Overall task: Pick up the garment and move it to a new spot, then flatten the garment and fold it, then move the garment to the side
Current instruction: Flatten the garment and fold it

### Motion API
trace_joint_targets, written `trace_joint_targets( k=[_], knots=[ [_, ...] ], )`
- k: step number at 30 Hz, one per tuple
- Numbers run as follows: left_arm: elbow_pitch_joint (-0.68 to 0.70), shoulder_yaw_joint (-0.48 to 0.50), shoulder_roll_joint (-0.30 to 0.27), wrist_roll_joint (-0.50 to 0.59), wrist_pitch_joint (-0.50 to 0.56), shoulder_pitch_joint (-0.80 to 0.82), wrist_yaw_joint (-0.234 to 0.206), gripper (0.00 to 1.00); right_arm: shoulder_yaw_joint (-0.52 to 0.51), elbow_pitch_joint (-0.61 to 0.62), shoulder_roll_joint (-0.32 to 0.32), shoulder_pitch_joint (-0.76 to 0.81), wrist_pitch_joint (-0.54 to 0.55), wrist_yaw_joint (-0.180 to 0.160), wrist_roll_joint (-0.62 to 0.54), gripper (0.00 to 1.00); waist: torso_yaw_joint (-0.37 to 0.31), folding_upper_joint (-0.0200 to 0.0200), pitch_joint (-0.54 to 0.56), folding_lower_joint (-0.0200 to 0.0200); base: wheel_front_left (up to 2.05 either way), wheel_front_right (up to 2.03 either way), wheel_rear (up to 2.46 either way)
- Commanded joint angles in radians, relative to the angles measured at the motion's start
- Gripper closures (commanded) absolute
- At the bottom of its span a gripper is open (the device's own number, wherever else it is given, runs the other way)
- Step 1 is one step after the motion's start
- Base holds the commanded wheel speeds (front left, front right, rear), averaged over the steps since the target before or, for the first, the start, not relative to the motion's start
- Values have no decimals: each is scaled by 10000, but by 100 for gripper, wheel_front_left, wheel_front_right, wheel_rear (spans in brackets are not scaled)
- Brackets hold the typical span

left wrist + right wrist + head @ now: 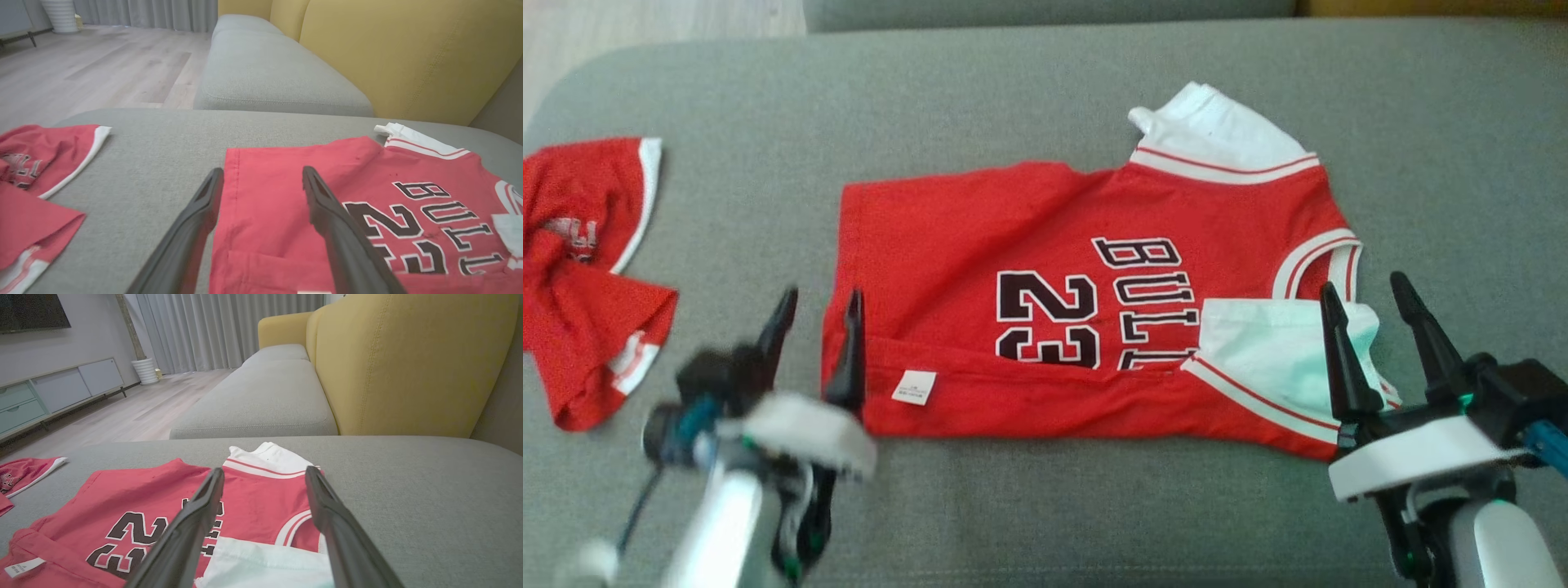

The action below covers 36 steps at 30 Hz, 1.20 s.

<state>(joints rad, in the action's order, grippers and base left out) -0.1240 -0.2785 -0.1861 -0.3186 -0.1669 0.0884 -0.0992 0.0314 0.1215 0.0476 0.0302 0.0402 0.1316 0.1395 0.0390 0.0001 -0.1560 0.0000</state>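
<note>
The garment (1045,269) is a red basketball jersey with white sleeves and black "23" lettering, lying spread on the grey cushion (1029,98). Its near long edge is folded up over the body, and a white label shows on that fold. My left gripper (818,304) stands open at the jersey's left hem, one finger off the cloth and one over its edge. In the left wrist view the garment (367,204) lies under the open left gripper (261,175). My right gripper (1368,292) stands open over the white sleeve at the jersey's right end. The right wrist view shows the garment (253,494) beneath the open right gripper (264,473).
A second red garment (580,269) lies crumpled at the cushion's left end. A yellow sofa back (408,363) rises behind the cushion, with another grey seat (261,392) beyond. Wooden floor (81,69) lies to the left.
</note>
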Motion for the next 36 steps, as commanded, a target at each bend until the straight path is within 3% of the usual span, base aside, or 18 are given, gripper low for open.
trace_joint_targets(
  k=[1,10,22,23,24,26,31,36],
  knots=[
    [-196,333,-49,-164,135,1449,215,0,272,418,51,-529,-3,-9,74,0,-97,-1,-452,0,0,0,0],
    [-4171,581,7,-920,770,4861,1148,0,700,189,36,-1307,-200,-9,168,0,-678,-1,-1607,0,0,0,0],
    [-8460,919,-73,-1592,1369,7304,1701,0,959,-296,28,-1846,-483,-9,429,0,-1121,-1,-2191,0,0,0,0],
    [-8680,923,-78,-1616,1318,7396,1736,20,953,-339,28,-1863,-503,-9,463,0,-1139,-1,-2197,0,0,0,0],
    [-8896,924,-85,-1646,1274,7474,1780,51,942,-380,28,-1880,-520,-9,490,0,-1150,-1,-2203,0,0,0,0],
    [-9251,876,-77,-1671,1150,7604,1888,100,917,-459,28,-1910,-545,-9,534,0,-1161,-1,-2191,0,0,0,0],
    [-9871,524,45,-1529,514,7901,2100,100,624,-873,84,-2326,-461,-9,593,0,-1054,-1,-2070,0,0,0,0],
    [-10139,241,341,-1418,17,8285,2172,100,409,-1918,597,-3685,-289,-9,824,0,-683,-1,-2149,0,0,0,0]
  ],
)
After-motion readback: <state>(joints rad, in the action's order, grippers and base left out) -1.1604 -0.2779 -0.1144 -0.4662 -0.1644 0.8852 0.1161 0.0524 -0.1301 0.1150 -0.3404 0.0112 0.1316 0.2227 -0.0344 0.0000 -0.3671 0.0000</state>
